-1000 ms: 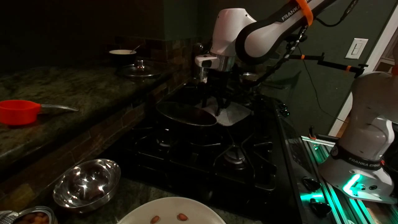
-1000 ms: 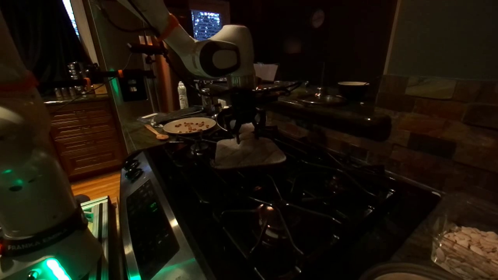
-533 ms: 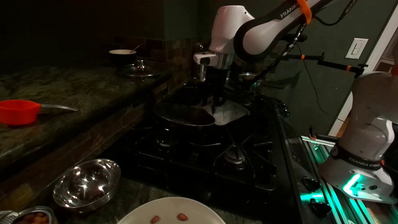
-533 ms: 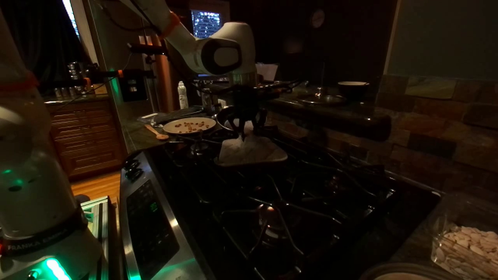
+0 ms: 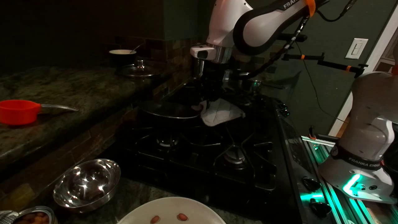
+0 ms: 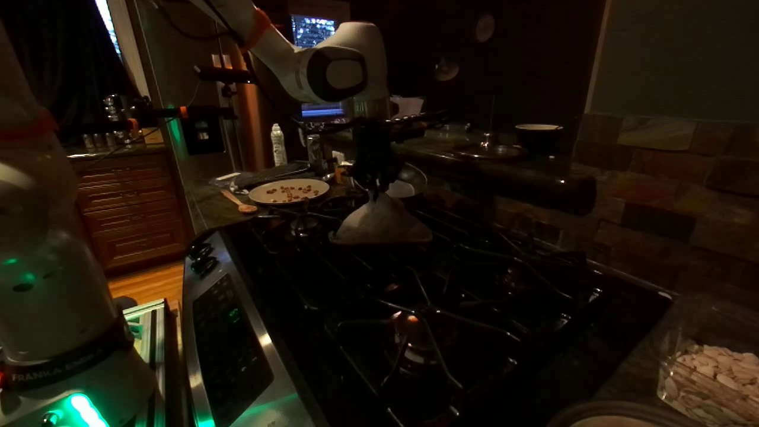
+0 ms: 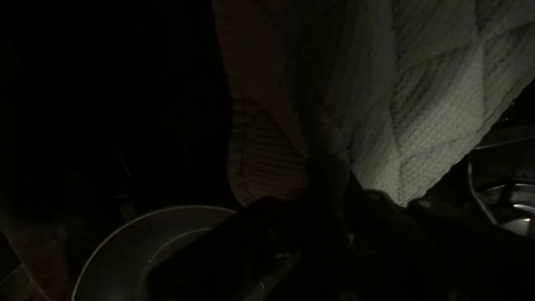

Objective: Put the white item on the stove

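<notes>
In exterior view: white pad (image 6: 379, 226) pinched up into peak by end effector (image 6: 375, 191), clamped on it, right over stove (image 6: 367, 290). Lower edge on or barely above grates (image 6: 428, 310), can't tell which. So grab's done; left, I'd guess, is lay flat and let go.

In exterior view: frying pan (image 5: 169, 110) just beside white pad, main obstacle imo. Also plate (image 5: 169, 205) with brown bits (image 5: 182, 217), well apart, prob harmless.

Wrist view: super dark, white pad's folds run into end effector, frying pan rim near.

The cloth (image 7: 411, 98) below the black pincer (image 6: 375, 193) is white, quilted in crossing lines; the stove (image 5: 199, 168) beneath, black.
</notes>
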Controlling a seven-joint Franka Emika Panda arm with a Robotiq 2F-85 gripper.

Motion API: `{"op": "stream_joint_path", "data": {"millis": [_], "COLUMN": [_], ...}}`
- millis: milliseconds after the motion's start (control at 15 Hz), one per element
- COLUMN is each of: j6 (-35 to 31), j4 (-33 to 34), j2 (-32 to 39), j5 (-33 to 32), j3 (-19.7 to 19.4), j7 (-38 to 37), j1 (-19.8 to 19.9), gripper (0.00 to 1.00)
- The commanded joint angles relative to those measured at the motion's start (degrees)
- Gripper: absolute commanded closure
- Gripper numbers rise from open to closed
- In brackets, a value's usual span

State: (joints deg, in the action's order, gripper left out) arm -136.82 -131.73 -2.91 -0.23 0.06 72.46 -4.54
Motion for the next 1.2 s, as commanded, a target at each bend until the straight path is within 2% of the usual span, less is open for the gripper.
{"op": "stream_joint_path", "data": {"millis": [0, 267, 333, 400, 533, 733, 800, 1000, 1067, 1133], "j6": [2.56, 1.97, 1.92, 1.98, 1.92, 1.89, 1.97, 1.89, 2.00, 2.18], "j4": [0.43, 0.47, 0.56, 0.68, 0.73, 0.69, 0.70, 0.74, 0.80, 0.84], "j2": [0.26, 0.59, 0.59, 0.60, 0.68, 0.96, 1.09, 1.44, 1.61, 1.72], "j5": [-0.51, -0.61, -0.56, -0.78, -0.93, -1.26, -0.93, -0.68, -0.58, -0.61], "j3": [0.67, 0.55, 0.51, 0.46, 0.38, 0.34, 0.35, 0.50, 0.61, 0.76], "j7": [-0.36, -0.76, -0.94, -1.55, -2.67, -4.55, -4.88, -5.85, -6.13, -6.55], "j1": [0.50, 0.67, 0.72, 0.83, 1.07, 1.52, 1.60, 1.69, 1.61, 1.50], "gripper": [0.97, 0.96, 0.82, 0.62, 0.50, 0.25, 0.18, 0.08, 0.01, 0.00]}}
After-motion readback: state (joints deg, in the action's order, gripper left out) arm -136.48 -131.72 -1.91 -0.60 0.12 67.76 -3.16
